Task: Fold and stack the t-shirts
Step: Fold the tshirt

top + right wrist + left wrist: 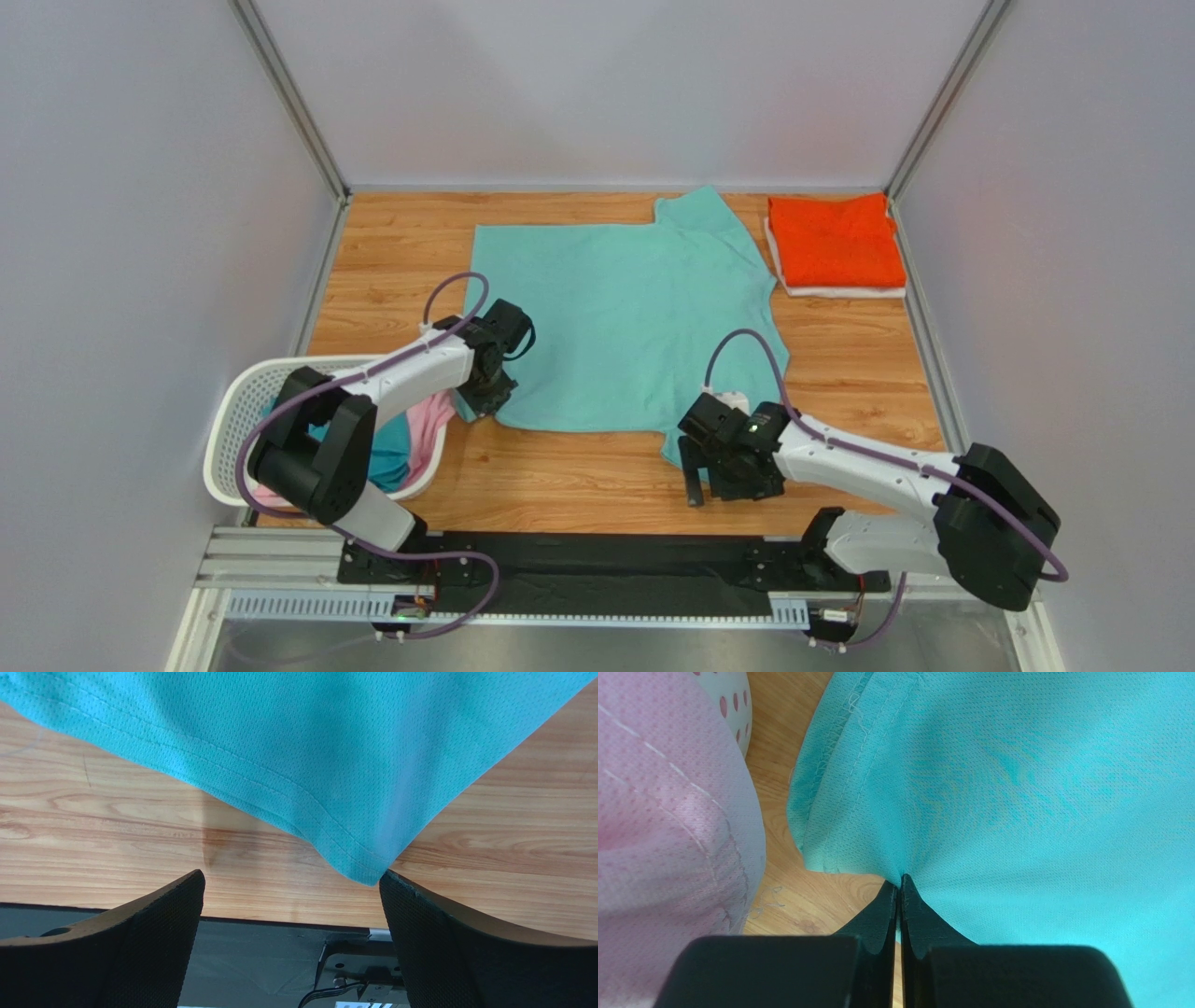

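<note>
Laundry basket (239, 420) sits at 8 o'clock on the wooden table (870, 378) and holds a pink t-shirt (432, 416) and a darker teal t-shirt (382, 451). Left gripper (899, 885) is clenched on the 7 o'clock hem corner of the mint-teal t-shirt (631, 315), which lies spread at table centre. Right gripper (291, 876) is released, jaws wide apart, at the shirt's 5 o'clock corner. A folded orange t-shirt (838, 238) rests on a white t-shirt (842, 290) at 1 o'clock
</note>
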{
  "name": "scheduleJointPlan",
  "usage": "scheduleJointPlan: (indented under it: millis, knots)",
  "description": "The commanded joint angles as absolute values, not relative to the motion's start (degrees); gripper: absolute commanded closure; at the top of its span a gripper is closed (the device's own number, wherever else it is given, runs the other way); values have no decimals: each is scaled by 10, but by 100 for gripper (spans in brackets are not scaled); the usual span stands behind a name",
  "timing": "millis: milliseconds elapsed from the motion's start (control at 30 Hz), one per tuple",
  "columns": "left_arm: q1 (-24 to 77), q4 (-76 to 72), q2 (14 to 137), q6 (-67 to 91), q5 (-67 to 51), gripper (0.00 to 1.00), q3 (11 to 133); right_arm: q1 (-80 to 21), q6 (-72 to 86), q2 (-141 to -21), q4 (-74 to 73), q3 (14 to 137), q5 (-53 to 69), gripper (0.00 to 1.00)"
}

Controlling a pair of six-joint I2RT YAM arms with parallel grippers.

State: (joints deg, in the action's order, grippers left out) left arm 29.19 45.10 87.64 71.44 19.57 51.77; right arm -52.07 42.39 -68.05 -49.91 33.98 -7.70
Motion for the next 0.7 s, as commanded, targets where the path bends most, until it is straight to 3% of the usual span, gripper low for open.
scheduleJointPlan:
  millis: [0, 267, 400, 533, 633, 667]
  knots:
    - [294, 448, 863, 701, 194, 100, 519, -516, 419, -703, -475, 361, -103, 5]
    - [294, 451, 853, 696, 200, 100, 517, -462, 394, -733, -473, 374, -125, 6]
    - [294, 451, 860, 700, 197, 100, 519, -443, 387, -733, -448, 360, -112, 12]
    - [294, 450, 863, 702, 196, 100, 519, -439, 384, -743, -426, 343, -88, 23]
    - [294, 451, 861, 702, 198, 100, 518, -435, 382, -755, -418, 336, -90, 41]
    - [294, 450, 860, 702, 198, 100, 518, -432, 381, -758, -416, 336, -91, 54]
